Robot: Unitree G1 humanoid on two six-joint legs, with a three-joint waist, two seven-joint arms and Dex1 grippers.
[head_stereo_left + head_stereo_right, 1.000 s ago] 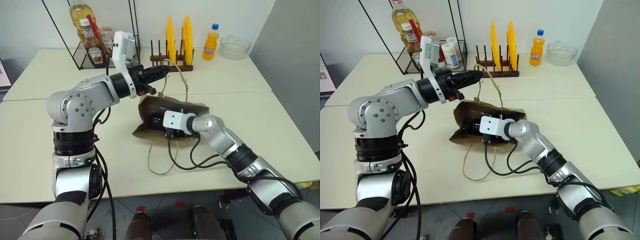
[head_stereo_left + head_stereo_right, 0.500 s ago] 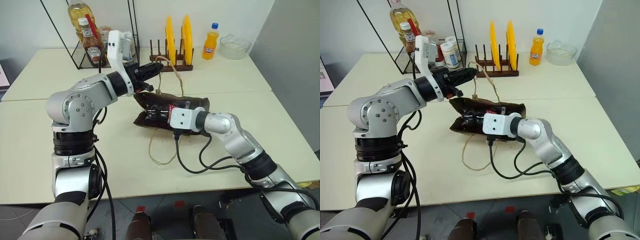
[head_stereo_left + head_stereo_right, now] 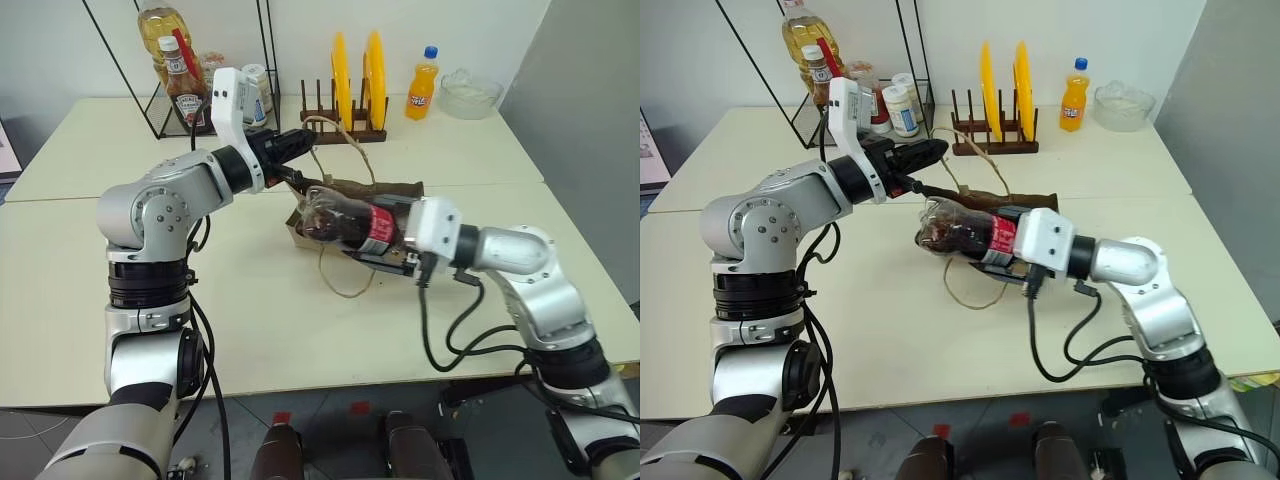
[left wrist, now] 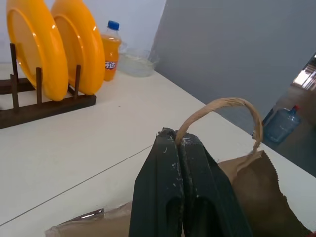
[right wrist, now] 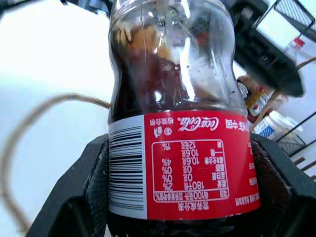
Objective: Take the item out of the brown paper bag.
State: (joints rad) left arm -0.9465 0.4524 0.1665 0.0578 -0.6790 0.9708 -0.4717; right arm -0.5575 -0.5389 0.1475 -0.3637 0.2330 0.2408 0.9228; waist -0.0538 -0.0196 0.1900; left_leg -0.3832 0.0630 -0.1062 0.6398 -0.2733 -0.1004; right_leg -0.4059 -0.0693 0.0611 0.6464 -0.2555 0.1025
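The item, a small cola bottle (image 3: 340, 220) with a red label, lies level in the air with my right gripper (image 3: 383, 238) shut on its label band. In the right wrist view the black fingers (image 5: 74, 202) flank the label of the bottle (image 5: 182, 113). The brown paper bag (image 3: 388, 188) sags flat just behind and under the bottle. My left gripper (image 3: 298, 141) is shut on one cord handle (image 4: 224, 102) of the bag and holds it up. The bottle's cap end is hidden behind my right hand.
The bag's other cord handle (image 3: 345, 288) loops loose on the table. At the back stand a wooden rack with yellow plates (image 3: 355, 70), an orange soda bottle (image 3: 422, 85), a glass bowl (image 3: 470, 92) and a wire rack with sauce bottles (image 3: 185, 85).
My right gripper has drawn up and back to the right, pulling the cola bottle out of the bag. The bag has collapsed behind it. The left gripper has hardly moved.
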